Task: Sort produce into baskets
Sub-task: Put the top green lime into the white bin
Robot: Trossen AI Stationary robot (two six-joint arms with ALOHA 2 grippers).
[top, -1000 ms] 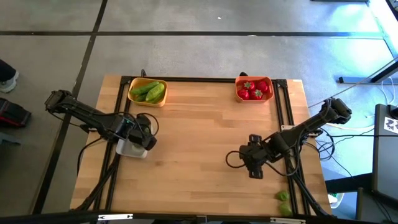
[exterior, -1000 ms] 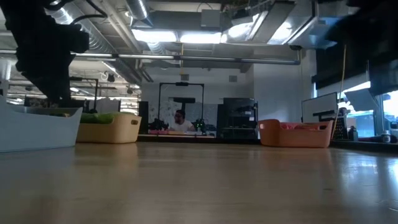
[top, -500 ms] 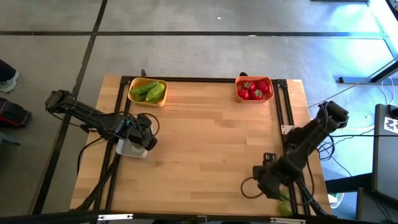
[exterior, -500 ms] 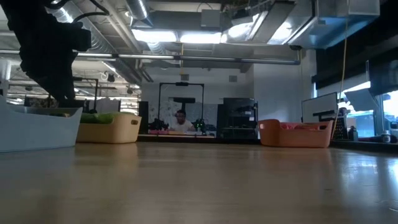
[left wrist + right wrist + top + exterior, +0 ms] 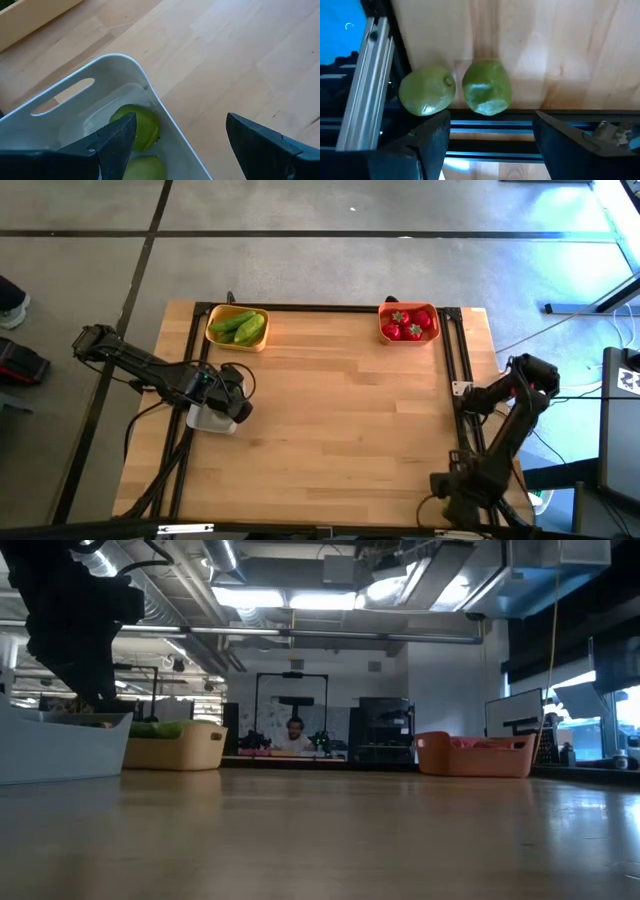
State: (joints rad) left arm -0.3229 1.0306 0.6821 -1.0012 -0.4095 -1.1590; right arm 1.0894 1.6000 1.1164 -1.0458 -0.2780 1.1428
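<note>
While the left gripper (image 5: 177, 145) hangs with its jaws spread and empty over the whitish tray (image 5: 150, 95), the right gripper (image 5: 492, 137) sits at the near right corner of the table (image 5: 330, 400), its dark fingers also parted with nothing between them.

Seen from the left wrist, the tray is smooth, glossy translucent plastic with rounded corners and an oval handle slot in one wall. Two round green pieces (image 5: 137, 125) lie inside it against that corner, smooth and slightly shiny. From above, the tray shows only partly under the left gripper, near the table's left edge.

Seen from the right wrist, two more round green pieces (image 5: 486, 95) rest side by side, touching or nearly so, on pale wood at the edge, right against a black metal rail (image 5: 520, 117). Their skin is waxy and faintly dimpled; one shows a small stem scar.

At the far edge, the yellow basket (image 5: 237, 327) holds elongated green cucumber-like pieces (image 5: 240, 326), and the orange basket (image 5: 408, 323) holds round red pieces with green tops (image 5: 404, 323). Both bins are matte plastic rectangles with softened corners. The tabletop is light wooden planks with visible grain.
</note>
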